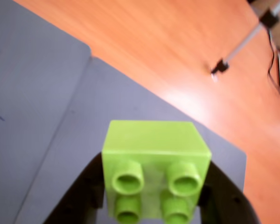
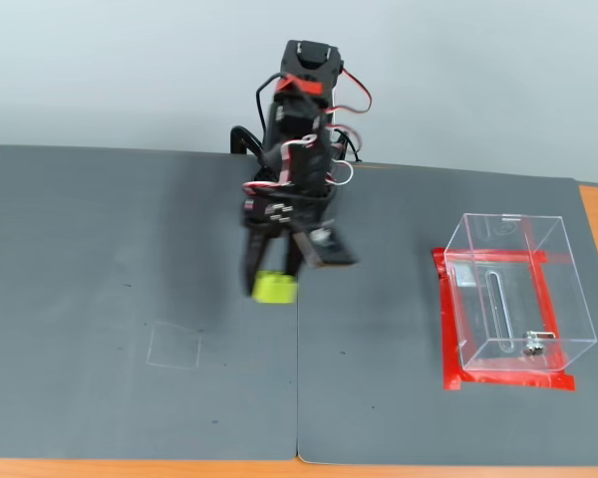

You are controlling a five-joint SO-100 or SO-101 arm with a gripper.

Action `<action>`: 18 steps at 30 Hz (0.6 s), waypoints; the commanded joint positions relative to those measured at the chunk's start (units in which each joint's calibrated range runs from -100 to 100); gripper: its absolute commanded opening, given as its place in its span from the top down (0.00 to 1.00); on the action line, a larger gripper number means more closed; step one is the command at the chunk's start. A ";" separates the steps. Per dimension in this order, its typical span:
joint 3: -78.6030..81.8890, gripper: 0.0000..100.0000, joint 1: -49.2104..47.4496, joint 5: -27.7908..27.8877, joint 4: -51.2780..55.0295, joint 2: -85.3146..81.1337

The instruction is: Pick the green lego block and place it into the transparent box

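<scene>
Underneath, grey mats [image 2: 120, 299] cover an orange table [image 1: 177, 51], pale wall [image 2: 130, 70] behind

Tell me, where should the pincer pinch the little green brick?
On its two flat opposite side walls, as the pincer does now: its fingers flank the small lime-green plastic studded brick. Those sides are smooth and parallel; the four round studs would slip.

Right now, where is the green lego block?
The green lego block is gripped between the gripper fingers, lifted above the dark grey mat near the middle of the fixed view, well left of the transparent box.
</scene>
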 commanded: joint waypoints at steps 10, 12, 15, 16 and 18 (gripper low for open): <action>7.04 0.87 -25.36 -2.87 -10.55 -12.73; 7.23 0.87 -28.57 -3.54 -11.76 -12.73; 7.23 0.87 -33.35 -4.53 -13.24 -11.80; 7.23 0.87 -34.84 -4.85 -13.76 -11.29; 6.86 0.87 -38.05 -5.42 -14.28 -10.19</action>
